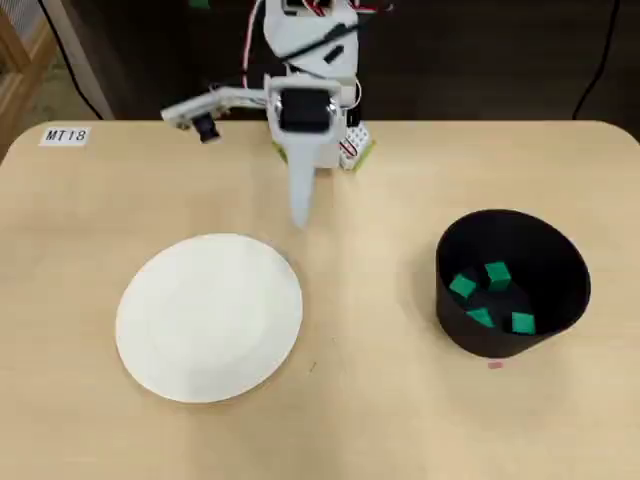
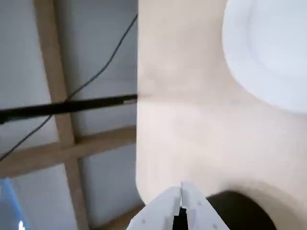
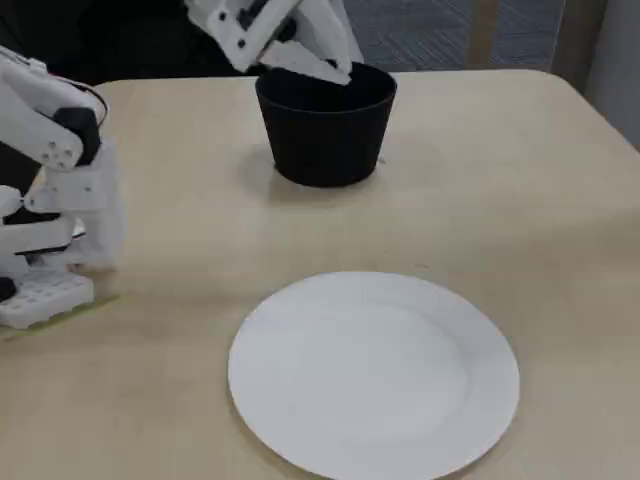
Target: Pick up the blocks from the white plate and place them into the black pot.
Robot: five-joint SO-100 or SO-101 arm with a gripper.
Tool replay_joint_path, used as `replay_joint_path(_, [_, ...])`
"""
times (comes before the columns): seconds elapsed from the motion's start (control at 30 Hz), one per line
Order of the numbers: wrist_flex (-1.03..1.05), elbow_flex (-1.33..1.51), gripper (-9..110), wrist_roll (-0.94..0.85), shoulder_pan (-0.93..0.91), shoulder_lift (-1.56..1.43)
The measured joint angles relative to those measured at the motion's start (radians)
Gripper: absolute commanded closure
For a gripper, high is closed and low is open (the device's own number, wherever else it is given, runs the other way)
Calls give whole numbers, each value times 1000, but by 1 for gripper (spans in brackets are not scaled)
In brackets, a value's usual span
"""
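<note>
Several green blocks [image 1: 497,273] lie at the bottom of the black pot [image 1: 470,340] on the right in the overhead view. The white plate [image 1: 210,318] on the left is bare. My gripper [image 1: 299,222] hangs in the air near the arm's base, between plate and pot, pointing toward the table's middle. The wrist view shows its fingers [image 2: 165,203] pressed together with nothing between them, the pot [image 2: 240,211] dark below and the plate [image 2: 268,52] at upper right. In the fixed view the gripper [image 3: 345,72] overlaps the pot's [image 3: 325,140] rim and the plate [image 3: 375,375] lies in front.
The arm's base [image 1: 305,110] stands at the table's back edge, with a white and green clamp [image 3: 40,295] beside it. A label reading MT18 [image 1: 66,135] sits at the back left corner. The wrist view shows the table's edge and a black cable [image 2: 67,108] over the floor.
</note>
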State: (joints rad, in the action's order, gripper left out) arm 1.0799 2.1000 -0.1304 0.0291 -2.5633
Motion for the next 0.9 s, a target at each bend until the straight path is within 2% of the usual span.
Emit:
replay_joint_path(0.3, [-115,505,104,94,117,-339])
replay_joint_path(0.47, [-114,709,104,94,83,-566])
replay_joint_path(0.57, [-75,778,104,94,78,-664])
replay_joint_path(0.9, [-55,890,104,57,80,-684])
